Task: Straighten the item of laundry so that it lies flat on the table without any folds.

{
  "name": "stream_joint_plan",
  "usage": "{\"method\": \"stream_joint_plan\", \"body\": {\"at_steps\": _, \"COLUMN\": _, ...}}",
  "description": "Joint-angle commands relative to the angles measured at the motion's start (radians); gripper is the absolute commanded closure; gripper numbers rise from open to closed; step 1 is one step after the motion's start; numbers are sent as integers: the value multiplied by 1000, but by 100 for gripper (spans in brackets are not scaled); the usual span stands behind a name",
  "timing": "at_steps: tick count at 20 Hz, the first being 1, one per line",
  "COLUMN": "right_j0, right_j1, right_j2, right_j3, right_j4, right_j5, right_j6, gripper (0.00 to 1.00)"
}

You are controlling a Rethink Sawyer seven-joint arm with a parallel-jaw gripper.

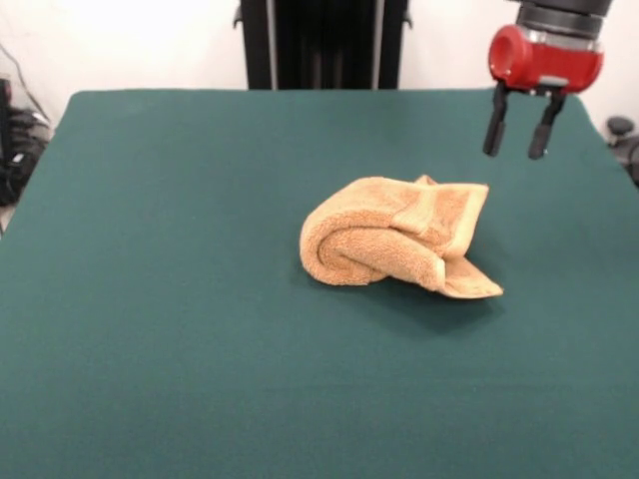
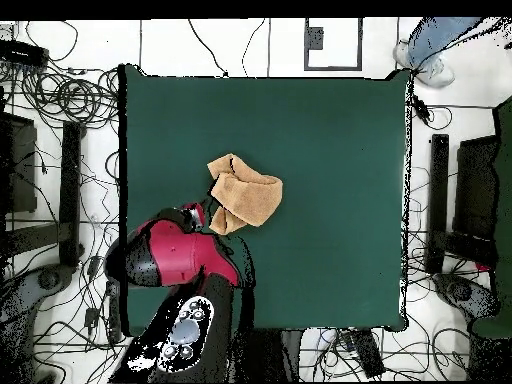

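Note:
The orange-tan towel (image 1: 399,239) lies crumpled and folded over itself near the middle of the dark green table (image 1: 150,299). One rolled side bulges at its left, and a flat corner sticks out at the lower right. My gripper (image 1: 519,140) hangs in the air above and to the right of the towel, clear of it, with both black fingers (image 1: 494,125) apart and nothing between them. In the overhead view the towel (image 2: 245,195) sits left of the table's (image 2: 330,150) centre. My red arm (image 2: 180,255) reaches in beside it and hides the gripper.
The robot's black pedestal (image 1: 319,40) stands at the table's far side. Cables (image 2: 60,100) and dark equipment (image 2: 470,200) ring the table on the floor. A person's leg and shoe (image 2: 430,55) show off the table's corner in the overhead view.

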Motion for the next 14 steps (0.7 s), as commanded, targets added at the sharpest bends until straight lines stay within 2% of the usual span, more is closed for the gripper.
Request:
{"method": "stream_joint_plan", "body": {"at_steps": 1, "right_j0": -14, "right_j1": 67, "right_j2": 72, "right_j3": -42, "right_j4": 0, "right_j5": -76, "right_j6": 177, "gripper": 0}}
{"method": "stream_joint_plan", "body": {"at_steps": 6, "right_j0": -46, "right_j1": 88, "right_j2": 112, "right_j3": -47, "right_j4": -5, "right_j5": -51, "right_j6": 146, "gripper": 0}}
{"method": "stream_joint_plan", "body": {"at_steps": 7, "right_j0": -38, "right_j1": 96, "right_j2": 98, "right_j3": -55, "right_j4": -3, "right_j5": -27, "right_j6": 143, "gripper": 0}}
{"method": "stream_joint_plan", "body": {"at_steps": 8, "right_j0": -42, "right_j1": 133, "right_j2": 83, "right_j3": -115, "right_j4": 12, "right_j5": 1, "right_j6": 135, "gripper": 0}}
{"method": "stream_joint_plan", "body": {"at_steps": 14, "right_j0": -31, "right_j1": 183, "right_j2": 56, "right_j3": -143, "right_j4": 4, "right_j5": -1, "right_j6": 135, "gripper": 0}}
